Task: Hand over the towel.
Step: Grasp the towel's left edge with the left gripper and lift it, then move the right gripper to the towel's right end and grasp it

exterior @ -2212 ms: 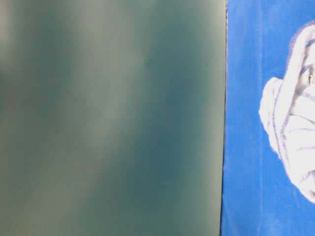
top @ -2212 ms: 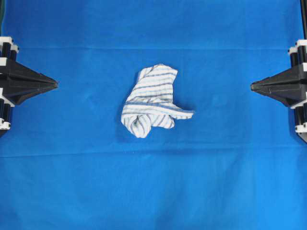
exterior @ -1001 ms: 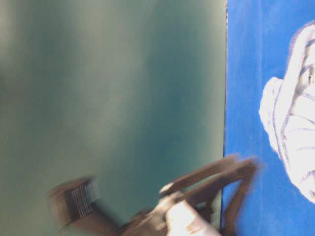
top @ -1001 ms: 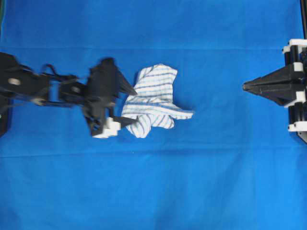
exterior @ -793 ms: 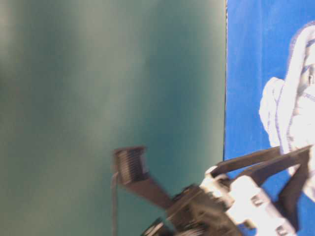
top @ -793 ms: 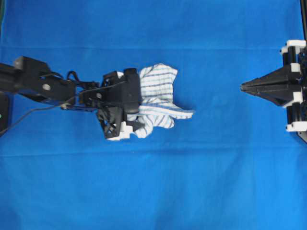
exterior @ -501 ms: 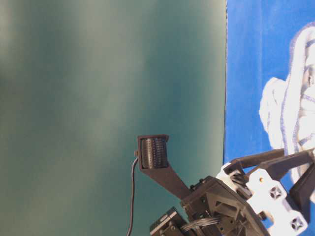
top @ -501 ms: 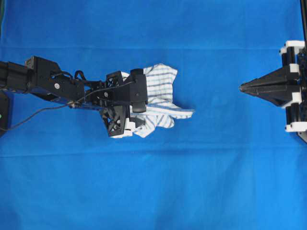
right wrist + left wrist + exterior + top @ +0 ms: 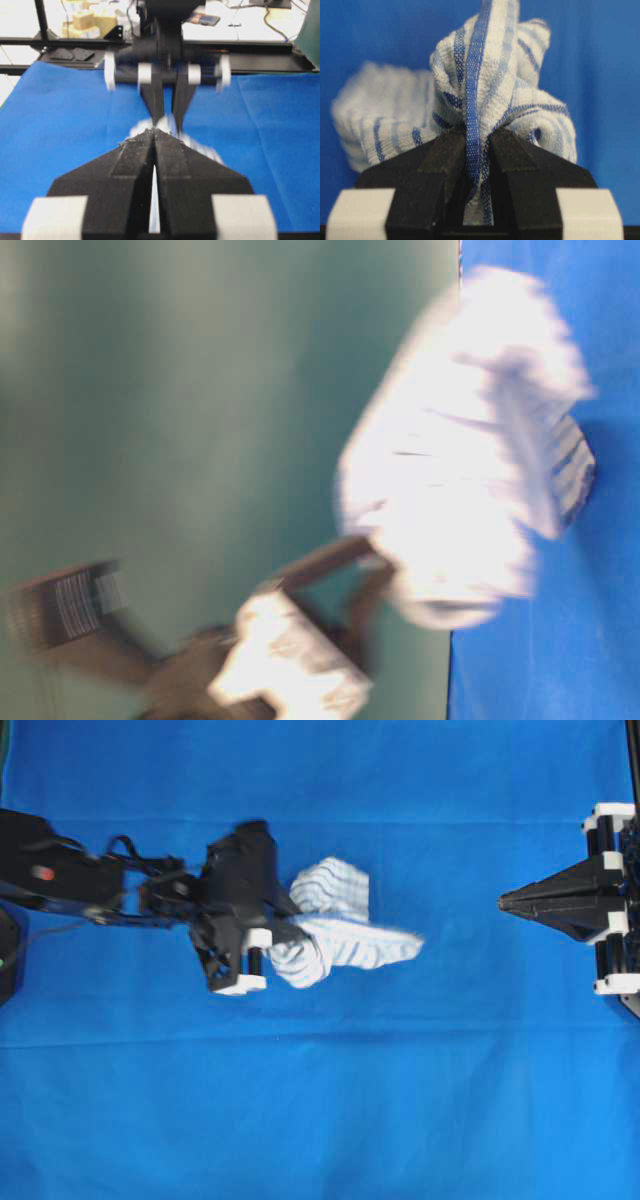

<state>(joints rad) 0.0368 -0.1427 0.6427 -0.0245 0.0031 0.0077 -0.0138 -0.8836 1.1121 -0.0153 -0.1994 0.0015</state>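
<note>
My left claw [image 9: 479, 150] pinches one fold of the towel [image 9: 335, 925] — soft, floppy — right claw [image 9: 154, 137] closed, empty.

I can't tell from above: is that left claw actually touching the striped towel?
Touching. The left wrist view shows the left gripper shut on a fold of the towel, cloth pinched between both black fingers.

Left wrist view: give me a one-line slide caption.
Left gripper pinching a fold of the striped towel above the blue tablecloth.
</note>
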